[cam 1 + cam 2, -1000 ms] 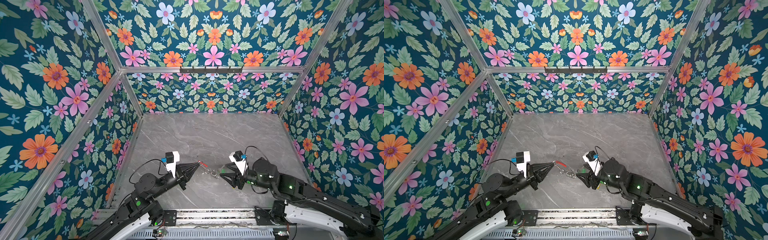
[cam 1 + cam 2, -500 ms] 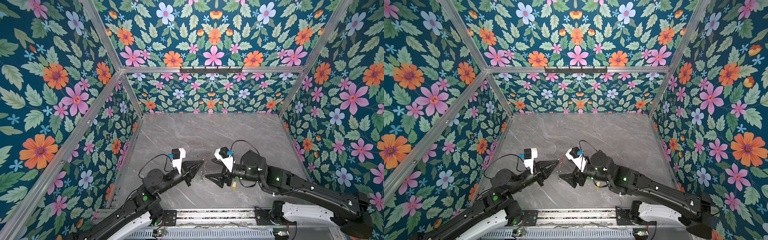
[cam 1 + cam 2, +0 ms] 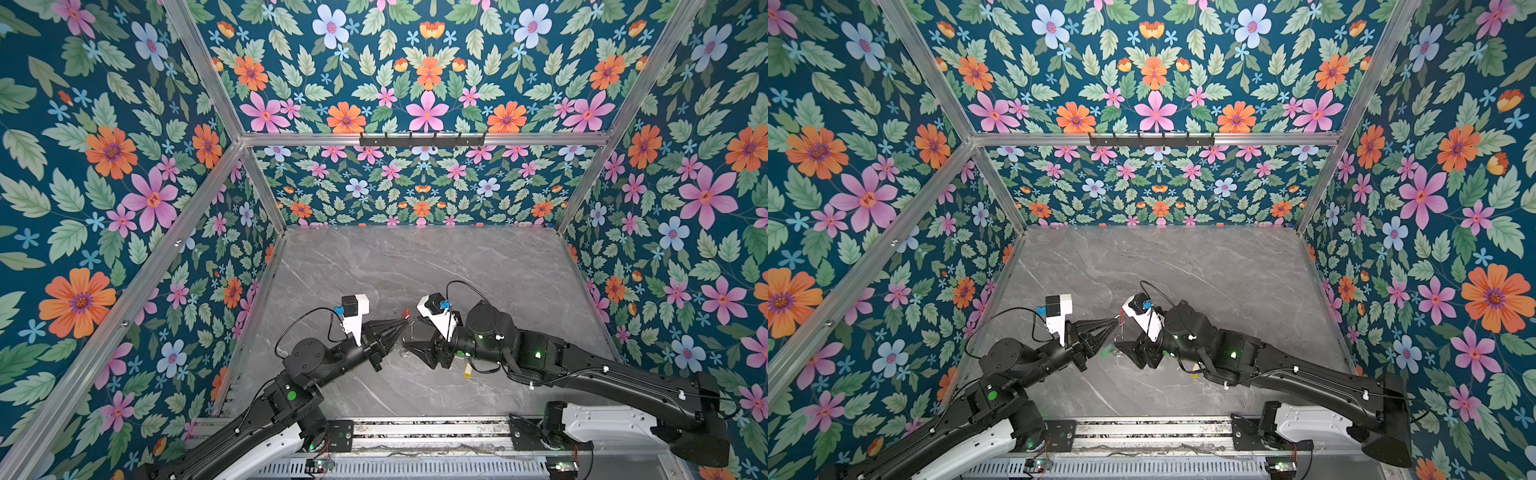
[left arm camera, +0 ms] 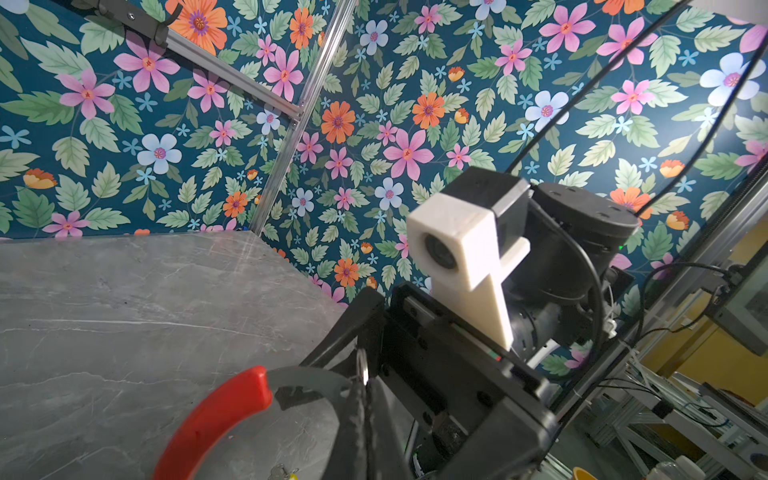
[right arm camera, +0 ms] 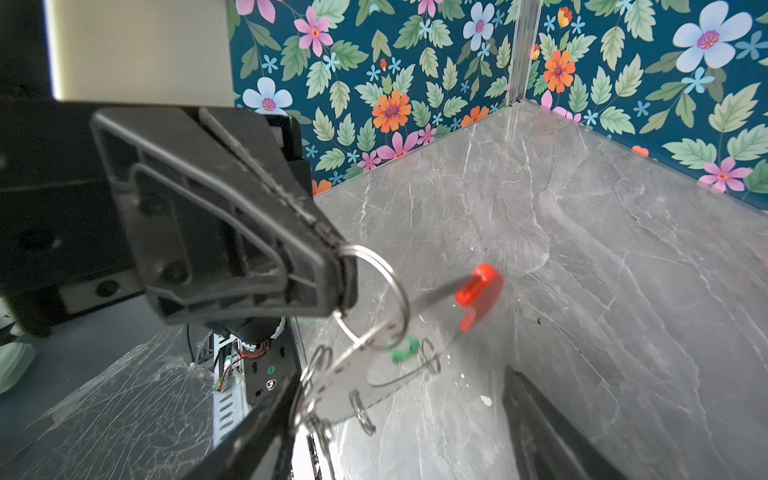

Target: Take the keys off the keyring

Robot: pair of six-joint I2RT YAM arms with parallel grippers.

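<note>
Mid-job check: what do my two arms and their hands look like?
Left arm and right arm are matte black with white base segments and green status lights. Left hand and right hand are black, with tapered, ribbed fingers; each carries a white camera mount and looping black cable.

Blur and cover hide the keys.
In the right wrist view the keyring (image 5: pixel 345 390) and green tag (image 5: pixel 403 347) are blurred, so no key blade can be made out. The left wrist view's edge cuts off the red sleeve (image 4: pixel 216 419). In a top view the yellow tag (image 3: pixel 468 370) lies half under the right arm (image 3: pixel 540 353), and the keyring there is too small to read.
</note>
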